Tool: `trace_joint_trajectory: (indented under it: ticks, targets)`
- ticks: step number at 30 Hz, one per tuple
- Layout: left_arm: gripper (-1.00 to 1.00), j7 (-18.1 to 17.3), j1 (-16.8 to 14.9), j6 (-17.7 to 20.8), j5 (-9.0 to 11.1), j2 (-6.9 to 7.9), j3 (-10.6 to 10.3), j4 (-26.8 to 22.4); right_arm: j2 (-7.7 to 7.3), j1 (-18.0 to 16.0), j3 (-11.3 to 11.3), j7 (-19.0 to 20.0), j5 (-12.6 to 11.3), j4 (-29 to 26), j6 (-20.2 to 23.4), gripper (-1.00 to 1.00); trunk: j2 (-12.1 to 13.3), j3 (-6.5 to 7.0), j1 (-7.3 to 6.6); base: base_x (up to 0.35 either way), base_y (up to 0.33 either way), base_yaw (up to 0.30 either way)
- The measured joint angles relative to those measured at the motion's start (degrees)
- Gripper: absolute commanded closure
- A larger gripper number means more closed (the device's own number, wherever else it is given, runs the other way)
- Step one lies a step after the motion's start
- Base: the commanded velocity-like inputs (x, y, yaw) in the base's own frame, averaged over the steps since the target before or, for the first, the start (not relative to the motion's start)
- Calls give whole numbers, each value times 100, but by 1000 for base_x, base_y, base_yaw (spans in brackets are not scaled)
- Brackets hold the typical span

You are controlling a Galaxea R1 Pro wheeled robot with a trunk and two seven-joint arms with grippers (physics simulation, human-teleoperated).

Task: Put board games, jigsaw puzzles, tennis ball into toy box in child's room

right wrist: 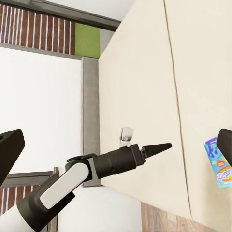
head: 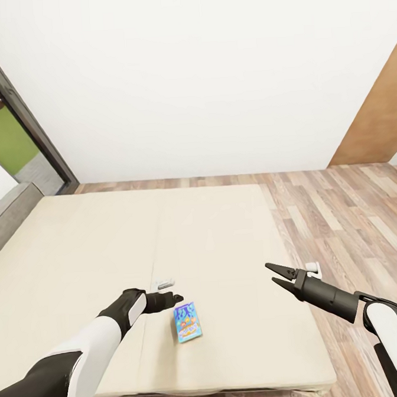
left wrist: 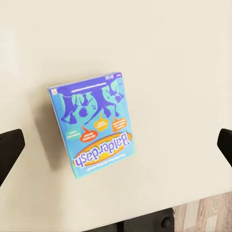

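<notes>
Dark window frame (head: 24,116) at far left, grey bed frame (head: 10,217) below it. Bed (head: 96,253) wide and bare, mattress seam down the middle, near edge low in head view. Left hand (head: 177,298) released, fingers spread, hovering over the mattress just beside and above the teal-blue board game (head: 187,322) (lying flat, near the front edge). Right hand (head: 277,276) released too, just inside the bed's right edge. Wood floor (head: 354,223) open at right.
</notes>
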Motion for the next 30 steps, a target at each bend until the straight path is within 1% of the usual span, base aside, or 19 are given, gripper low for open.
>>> trace_joint_trajectory:
  ticks: [9, 13, 19, 20, 23, 24, 27, 30]
  targets:
    - [-100, -1, -30, -129, -1, 8, 16, -31, 0, 0, 4, 1, 0, 0, 0, -100, 0, -85, 0, 0, 0, 0]
    - [-100, -75, -76, -137, -5, 42, 21, -88, 7, 0, 6, 0, 0, 0, 0, -100, 0, -123, 0, 0, 0, 0]
    - [-100, -461, -134, -121, -5, 209, 22, -208, 13, 0, 9, 0, 0, 0, 0, -100, 0, -180, 0, 0, 0, 0]
    - [-100, -567, -149, -120, -5, 269, 19, -218, 10, 0, 9, 3, 0, 0, 0, -100, 0, -190, 0, 0, 0, 0]
    - [-100, -704, -161, -122, -12, 364, 29, -225, 1, 0, 9, 7, 1, 0, 0, -100, 0, -218, 0, 0, 0, 0]
    - [-100, -774, -166, -124, -12, 426, 28, -228, -2, 0, 9, 8, 1, 0, 0, -100, 0, -227, 0, 0, 0, 0]
    - [-100, -852, -172, -121, -8, 536, 28, -231, 5, 0, 9, 9, 1, 0, 0, -100, 0, -256, 0, 0, 0, 0]
    - [-100, -883, -174, -122, -4, 587, 32, -232, 15, 0, 13, 9, 0, -2, 0, -100, 0, -284, 0, 0, 0, 0]
